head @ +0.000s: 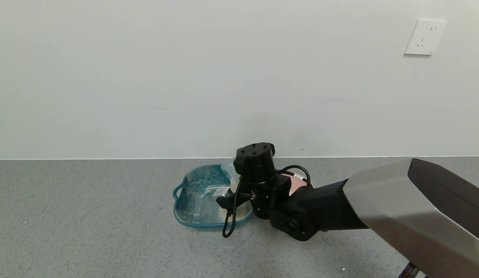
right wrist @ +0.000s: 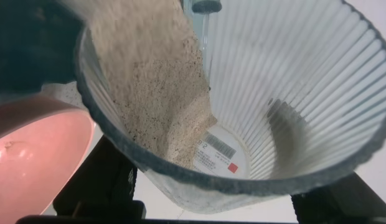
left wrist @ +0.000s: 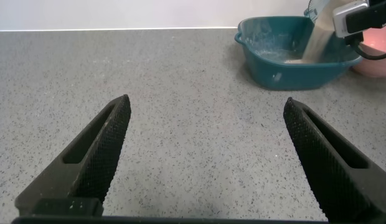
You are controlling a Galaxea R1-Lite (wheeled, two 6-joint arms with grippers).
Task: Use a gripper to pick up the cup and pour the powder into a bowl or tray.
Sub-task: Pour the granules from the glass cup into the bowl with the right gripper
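My right gripper [head: 229,186] is shut on the pale ribbed cup [head: 228,169] and holds it tilted over the dark teal tray [head: 178,194]. In the right wrist view the cup [right wrist: 292,93] fills the frame between the gripper [right wrist: 224,194] fingers, and beige powder [right wrist: 149,81] slides along its wall toward the rim. The left wrist view shows the cup [left wrist: 320,9] far off, with a stream of powder [left wrist: 315,40] falling into the tray [left wrist: 286,73], where a small heap lies. My left gripper [left wrist: 207,102] is open and empty, low over bare table, away from the tray.
A round pink bowl [head: 295,180] stands just right of the tray, mostly hidden by my right wrist; it also shows in the right wrist view [right wrist: 37,149]. The grey speckled table meets a white wall just behind the tray. A black cable [head: 228,226] hangs over the tray's near rim.
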